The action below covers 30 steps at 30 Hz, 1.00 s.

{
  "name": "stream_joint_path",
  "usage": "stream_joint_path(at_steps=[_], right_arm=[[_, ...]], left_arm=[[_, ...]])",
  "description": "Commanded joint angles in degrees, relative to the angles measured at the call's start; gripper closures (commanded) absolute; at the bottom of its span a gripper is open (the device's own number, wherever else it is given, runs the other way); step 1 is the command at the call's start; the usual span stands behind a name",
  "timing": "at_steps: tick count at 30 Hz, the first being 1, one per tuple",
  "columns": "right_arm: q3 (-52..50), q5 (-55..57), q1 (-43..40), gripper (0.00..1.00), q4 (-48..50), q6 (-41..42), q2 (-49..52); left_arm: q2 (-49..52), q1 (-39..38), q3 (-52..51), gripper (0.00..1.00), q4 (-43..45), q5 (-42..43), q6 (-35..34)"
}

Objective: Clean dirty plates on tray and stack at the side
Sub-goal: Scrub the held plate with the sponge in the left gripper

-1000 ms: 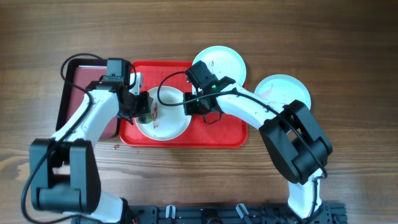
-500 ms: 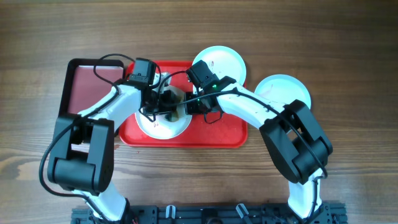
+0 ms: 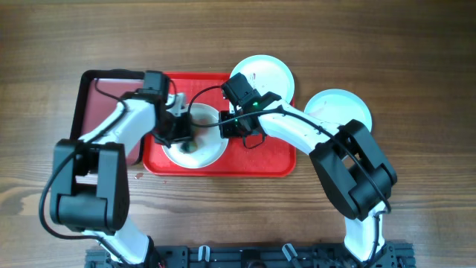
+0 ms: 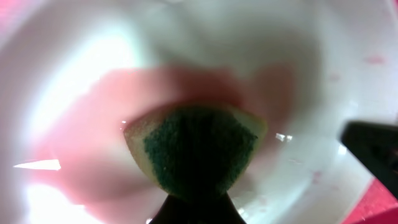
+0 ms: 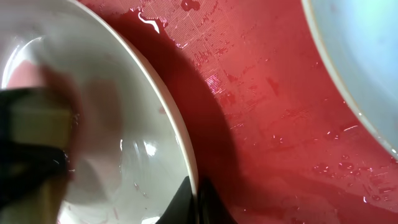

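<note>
Three plates are seen on the wooden surface [image 3: 416,45]. One of them, the white plate [image 3: 212,150], is laid in the left half of the red tray [image 3: 260,156], which is placed about midway between the left and right edges of the surface. A green-and-yellow sponge [image 4: 196,152] is clamped in the left gripper [image 3: 184,140] and pressed onto the middle of the white plate, where a pinkish smear [image 4: 93,162] is spread around it. The right rim of the same plate is pinched between the closed fingers of the right gripper [image 5: 196,199], seen at the bottom of the right wrist view. The bare red floor of the tray beside the plate is dotted with water droplets [image 5: 273,134]. A second plate [image 3: 262,74], marked with faint reddish streaks, is set over the tray's far right corner, partly above the tray and partly above the surface. A third plate [image 3: 335,104], pale aqua, is rested on the surface itself, just beyond the tray's right side, toward the right edge. A dark maroon tray [image 3: 88,100] is placed just beside the red tray, toward the left edge of the surface.
</note>
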Motion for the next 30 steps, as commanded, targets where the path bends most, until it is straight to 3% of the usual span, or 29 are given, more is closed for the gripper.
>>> stream_joint_path(at_steps=[1, 5, 9, 12, 14, 18, 20, 21, 24, 26, 30], right_arm=[[0.26, -0.7, 0.13, 0.96, 0.26, -0.61, 1.31], [0.26, -0.7, 0.13, 0.96, -0.04, -0.63, 1.31], [0.26, -0.7, 0.13, 0.96, -0.2, -0.76, 1.31], [0.26, -0.7, 0.13, 0.96, -0.2, -0.79, 1.31], [0.26, -0.7, 0.13, 0.96, -0.2, -0.79, 1.31], [0.26, -0.7, 0.13, 0.95, 0.0, -0.79, 1.31], [0.26, -0.7, 0.13, 0.96, -0.02, -0.79, 1.31], [0.26, -0.68, 0.13, 0.96, 0.0, -0.81, 1.31], [0.26, -0.7, 0.13, 0.96, -0.04, -0.98, 1.31], [0.26, -0.7, 0.13, 0.96, -0.04, -1.6, 1.31], [0.26, -0.7, 0.13, 0.96, -0.04, -1.6, 1.31]], left_arm=[[3.98, -5.77, -4.5, 0.96, 0.59, 3.39, 1.14], [3.98, -5.97, -4.5, 0.96, -0.04, 0.96, 1.14], [3.98, -1.36, -4.48, 0.96, -3.93, -11.96, 0.85], [3.98, 0.0, -4.48, 0.96, -3.45, -20.98, -4.33], [3.98, -0.13, -4.35, 0.96, -2.14, -31.39, -10.69], [3.98, -0.13, -4.31, 0.96, 1.42, -33.99, -15.26], [3.98, -0.13, -4.31, 0.96, 5.44, -33.09, -19.26], [3.98, -0.13, -4.33, 0.96, 11.02, -23.04, -20.09], [3.98, -0.24, -4.33, 0.96, 16.46, -3.87, -18.73], [3.98, -1.49, -4.33, 0.96, 14.16, 2.78, -12.37], [3.98, -2.84, -4.33, 0.96, 3.58, 2.64, -0.37]])
